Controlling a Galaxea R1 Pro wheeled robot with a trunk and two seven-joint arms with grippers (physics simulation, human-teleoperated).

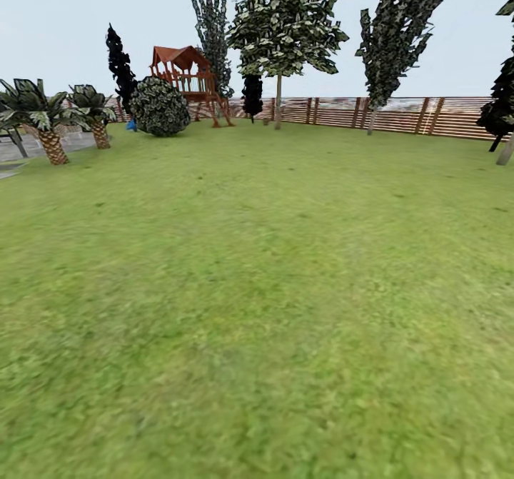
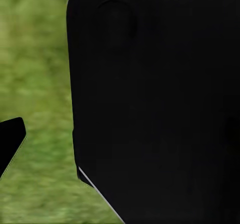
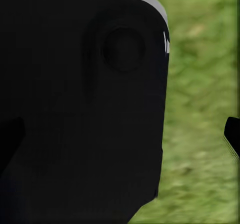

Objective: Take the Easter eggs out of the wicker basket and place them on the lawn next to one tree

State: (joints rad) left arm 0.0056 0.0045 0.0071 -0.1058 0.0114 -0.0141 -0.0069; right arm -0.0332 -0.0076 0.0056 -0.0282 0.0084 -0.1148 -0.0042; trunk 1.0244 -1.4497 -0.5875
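Grass is all I have ahead: the lawn (image 1: 257, 308) runs out to the slat fence (image 1: 400, 113), with the playset (image 1: 187, 79), two palms (image 1: 50, 118) and several trees at the far edge. I see no basket or eggs here, so the step, as I judge it, is searching. I'd turn the base slowly and sweep the head. Both wrist views face a dark panel over grass; whether either arm's jaws are spread I cannot tell.
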